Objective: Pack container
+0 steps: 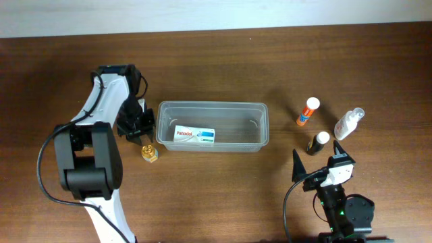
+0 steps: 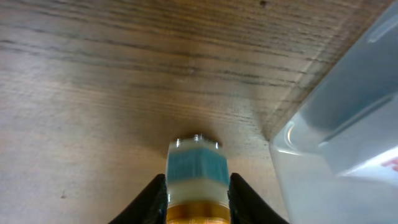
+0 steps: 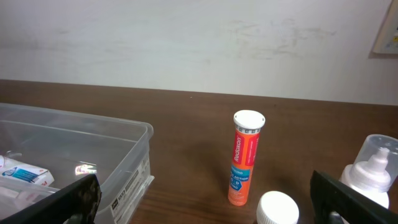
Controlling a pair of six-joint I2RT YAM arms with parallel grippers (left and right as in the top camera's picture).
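Observation:
The clear plastic container stands mid-table with a white Panadol box lying inside. Its corner shows in the left wrist view and its end in the right wrist view. My left gripper is just left of the container, its fingers part open and closing just over a small gold-capped bottle that stands on the table. My right gripper is open and empty near the front right, its fingers wide apart.
Right of the container stand an orange tube, a white spray bottle and a dark bottle with a white cap, the last just in front of the right gripper.

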